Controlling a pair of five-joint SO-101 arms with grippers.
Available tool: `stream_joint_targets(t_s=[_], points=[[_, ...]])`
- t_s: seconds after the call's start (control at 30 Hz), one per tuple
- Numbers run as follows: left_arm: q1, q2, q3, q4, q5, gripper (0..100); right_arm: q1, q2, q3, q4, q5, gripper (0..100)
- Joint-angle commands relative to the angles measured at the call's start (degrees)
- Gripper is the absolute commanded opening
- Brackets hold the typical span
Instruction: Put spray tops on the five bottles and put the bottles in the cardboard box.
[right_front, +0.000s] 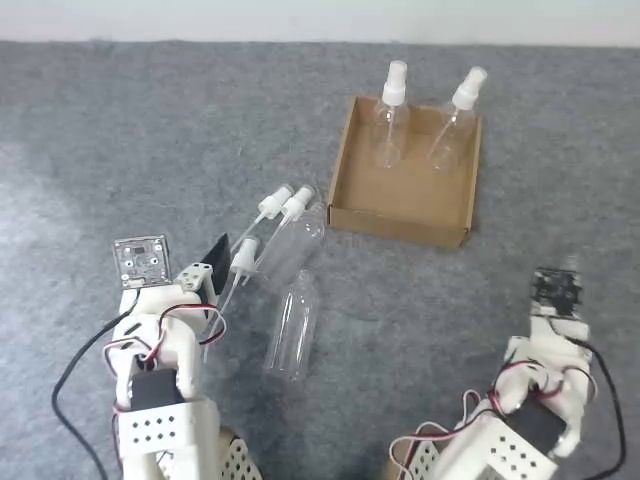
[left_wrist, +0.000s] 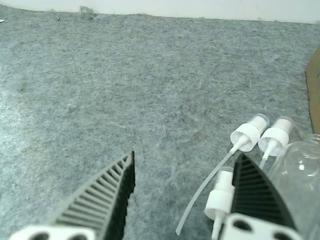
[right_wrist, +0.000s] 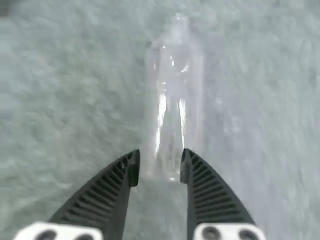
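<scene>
Seen from above: a grey felt counter (right_front: 120, 130), with the cardboard box (right_front: 398, 226) toward the far side. Inside the box, one capped bottle (right_front: 389, 120) and a second capped bottle (right_front: 450, 125) side by side, white sprayers showing past the far wall. Upright or leaning: cannot tell.

Short of the box, two clear uncapped bottles flat on the felt: the upper lying bottle (right_front: 297, 238), slanted, and the lower lying bottle (right_front: 291, 325), nearer the arms and apart from it. Beside the upper one, three loose spray tops with thin dip tubes: the outer spray top (right_front: 274, 201), the middle spray top (right_front: 297, 204) just beside that bottle's neck end, and the nearest spray top (right_front: 243, 257).

Left end effector (left_wrist: 186, 157) spread wide and empty, low over the felt beside the tops. Finer detail in the left wrist view than from above: the nearest spray top right against one black ribbed finger (left_wrist: 255, 190), the other two white heads side by side beyond it, and a curve of clear bottle wall next to them.

Right end effector (right_wrist: 160, 154) parted narrowly, gripping a clear bottle by its end. Past its tips in the right wrist view, the clear bottle (right_wrist: 175, 95) stretching away lengthwise, one end held in the gap.
</scene>
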Motion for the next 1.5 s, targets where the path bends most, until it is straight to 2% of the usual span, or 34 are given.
stream_joint_targets(t_s=[0.0,0.33,0.5,0.63,0.73,0.87,1.47], points=[[0.4,-0.1,-0.4,-1.5,-0.4,30,5.0,-0.7,4.0,2.2,-0.2,9.9],[0.2,0.4,-0.4,-1.4,-0.4,30,4.0,-0.5,4.0,1.1,-0.1,10.2],[0.2,0.4,-0.4,-1.4,-0.4,30,-5.6,-0.5,4.0,-1.3,-0.4,10.2],[0.1,0.4,-0.4,-1.4,-0.4,30,-14.7,-0.5,4.0,0.7,-0.5,10.2],[0.2,0.4,-0.4,-1.3,-0.4,30,-18.1,-0.4,4.0,3.6,-0.2,9.9],[0.4,0.0,-0.4,0.0,-0.4,30,-18.1,-0.4,4.0,8.2,-0.2,9.9],[0.0,-0.1,-0.4,-0.1,-0.5,30,-18.0,-0.4,4.0,8.3,-0.2,9.9]])
